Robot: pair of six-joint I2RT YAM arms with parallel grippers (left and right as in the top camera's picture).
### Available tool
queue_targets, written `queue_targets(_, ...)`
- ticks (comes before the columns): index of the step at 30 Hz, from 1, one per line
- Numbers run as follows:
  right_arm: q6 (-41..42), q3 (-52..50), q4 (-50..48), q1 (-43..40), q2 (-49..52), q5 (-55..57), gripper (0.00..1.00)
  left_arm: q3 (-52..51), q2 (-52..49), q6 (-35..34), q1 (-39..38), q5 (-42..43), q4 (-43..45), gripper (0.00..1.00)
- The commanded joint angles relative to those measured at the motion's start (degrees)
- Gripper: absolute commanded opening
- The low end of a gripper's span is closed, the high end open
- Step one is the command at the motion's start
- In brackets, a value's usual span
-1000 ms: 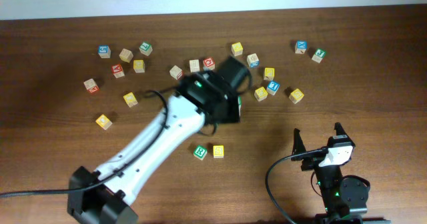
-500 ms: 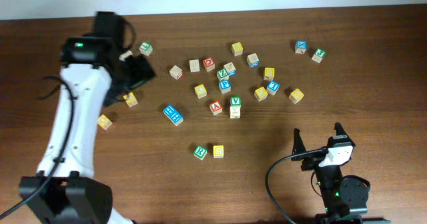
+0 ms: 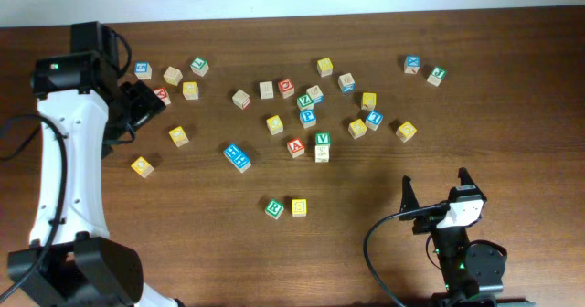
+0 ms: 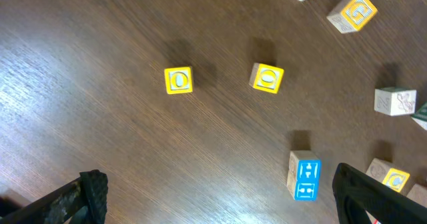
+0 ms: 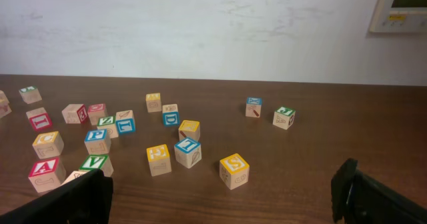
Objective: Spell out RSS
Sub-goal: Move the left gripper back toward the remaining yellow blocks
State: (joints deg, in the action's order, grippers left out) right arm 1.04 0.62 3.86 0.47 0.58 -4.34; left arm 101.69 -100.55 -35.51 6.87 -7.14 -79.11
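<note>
Left gripper (image 4: 219, 187) spread wide and empty over two yellow blocks (image 4: 179, 80); right gripper (image 5: 223, 191) likewise wide, parked. The S block (image 5: 234, 169) stands right of centre among scattered blocks (image 3: 308, 117). I risk grasping a lookalike yellow block (image 3: 368, 100), since overhead letters are illegible.

The overhead view looks down at a slant from high up, taking in the whole counter (image 3: 512, 88) and both arms. The left wrist view looks steeply down from close above. The left end effector (image 4: 219, 187) frames its lower corners, and the blue block (image 4: 307, 179) just ahead also shows overhead. The right wrist view sits low, facing level past the right end effector (image 5: 223, 184) towards the wall (image 5: 200, 31). The red A block (image 5: 43, 169), ahead-left, shows overhead too.
</note>
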Motion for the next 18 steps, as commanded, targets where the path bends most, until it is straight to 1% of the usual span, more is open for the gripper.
queue_targets(1,-0.39,-0.31,0.37,0.26,-0.37,0.07,0.98,-0.42,-0.07,0.83,2.73,0.70,-0.07,0.99)
queue_targets(4,-0.39,-0.31,0.37,0.26,-0.37,0.07,0.98,-0.42,-0.07,0.85,4.20,1.70,-1.01,0.99)
queue_targets(14,-0.39,-0.31,0.37,0.26,-0.37,0.07,0.98,-0.46,-0.59,1.11,4.13,2.75,-1.44,0.99)
queue_targets(17,-0.39,-0.31,0.37,0.26,-0.37,0.07,0.98,-0.46,-2.60,11.39,3.21,10.34,0.55,0.99)
queue_targets(18,-0.39,-0.31,0.37,0.26,-0.37,0.07,0.98,-0.46,-3.45,13.00,2.80,12.04,0.96,0.99)
